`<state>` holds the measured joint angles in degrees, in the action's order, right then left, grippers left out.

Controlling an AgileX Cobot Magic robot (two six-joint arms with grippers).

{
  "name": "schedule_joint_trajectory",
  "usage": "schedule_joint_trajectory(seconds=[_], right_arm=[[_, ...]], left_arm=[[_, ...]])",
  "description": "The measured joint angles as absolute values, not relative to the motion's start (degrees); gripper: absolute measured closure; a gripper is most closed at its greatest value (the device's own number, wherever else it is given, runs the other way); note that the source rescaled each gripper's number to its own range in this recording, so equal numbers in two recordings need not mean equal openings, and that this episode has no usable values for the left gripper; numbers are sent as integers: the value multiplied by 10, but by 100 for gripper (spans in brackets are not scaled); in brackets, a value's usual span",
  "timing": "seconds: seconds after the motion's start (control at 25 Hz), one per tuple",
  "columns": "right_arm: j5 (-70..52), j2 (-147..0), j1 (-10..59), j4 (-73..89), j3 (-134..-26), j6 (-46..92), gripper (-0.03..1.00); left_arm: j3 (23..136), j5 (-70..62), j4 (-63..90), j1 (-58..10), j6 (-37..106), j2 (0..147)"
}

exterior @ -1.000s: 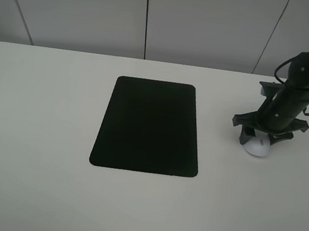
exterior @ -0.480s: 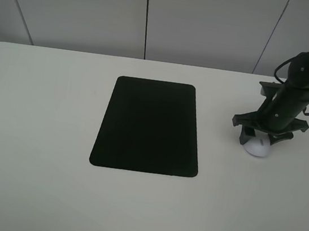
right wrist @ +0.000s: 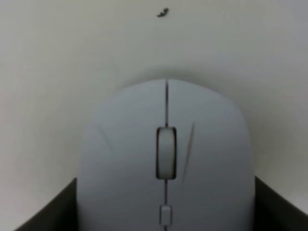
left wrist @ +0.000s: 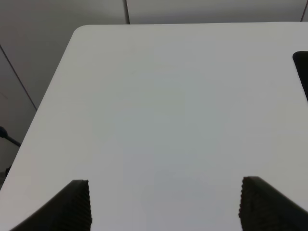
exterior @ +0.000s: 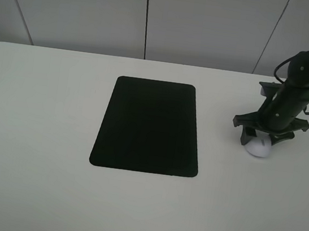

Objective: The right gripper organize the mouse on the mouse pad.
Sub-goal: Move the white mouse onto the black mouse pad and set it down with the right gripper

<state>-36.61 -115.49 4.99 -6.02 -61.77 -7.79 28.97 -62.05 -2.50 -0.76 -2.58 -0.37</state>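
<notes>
The white mouse [exterior: 258, 149] lies on the white table to the right of the black mouse pad [exterior: 148, 126], well apart from it. My right gripper [exterior: 260, 141] is lowered over the mouse and straddles it. In the right wrist view the mouse [right wrist: 166, 144] fills the gap between the two dark fingers [right wrist: 48, 211], whose inner faces lie against its sides, so the gripper [right wrist: 166, 211] is shut on it. My left gripper [left wrist: 166, 207] is open and empty over bare table. A corner of the pad [left wrist: 303, 72] shows in that view.
The white table [exterior: 38, 134] runs to a grey panelled wall at the back. Its far left corner and edge [left wrist: 77, 36] show in the left wrist view. A small dark speck [right wrist: 163, 12] lies on the table ahead of the mouse.
My right arm and the mouse have shifted very slightly. The pad and the left gripper have not moved.
</notes>
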Motion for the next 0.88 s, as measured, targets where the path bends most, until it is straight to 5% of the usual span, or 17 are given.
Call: schedule_joint_trajectory(seconds=[0.88], right_arm=[[-463,-1144,255,-60,-794,-239,97]], left_arm=[[290,-621,-25,-8,-26,-4]])
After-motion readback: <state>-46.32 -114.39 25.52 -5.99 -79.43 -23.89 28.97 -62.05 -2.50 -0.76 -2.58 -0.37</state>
